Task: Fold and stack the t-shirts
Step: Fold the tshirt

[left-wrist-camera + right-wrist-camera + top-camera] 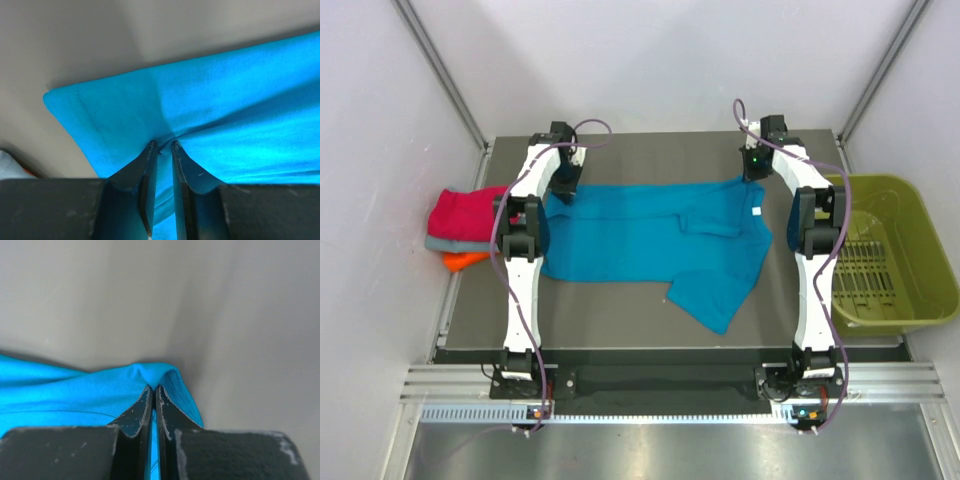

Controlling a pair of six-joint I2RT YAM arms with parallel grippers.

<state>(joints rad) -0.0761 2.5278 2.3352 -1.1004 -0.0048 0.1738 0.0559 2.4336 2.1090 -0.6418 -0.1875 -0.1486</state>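
Top view: the bin point(920, 205) at the right shows its slatted floor. The teal shirt point(640, 235) lies spread across the worktop point(620, 310). The left arm hides part of the magenta, grey and orange stack point(460, 225) at the left edge.

Left wrist: the left jaws pinch the shirt near its hemmed corner.

Right wrist: the right jaws are closed on a raised fold of its edge, and the rest is cut off.

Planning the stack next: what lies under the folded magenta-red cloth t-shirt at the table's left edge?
Beneath the magenta-red t-shirt: a folded grey t-shirt, then an orange one; only their edges show. The left arm hides the pile's right side.
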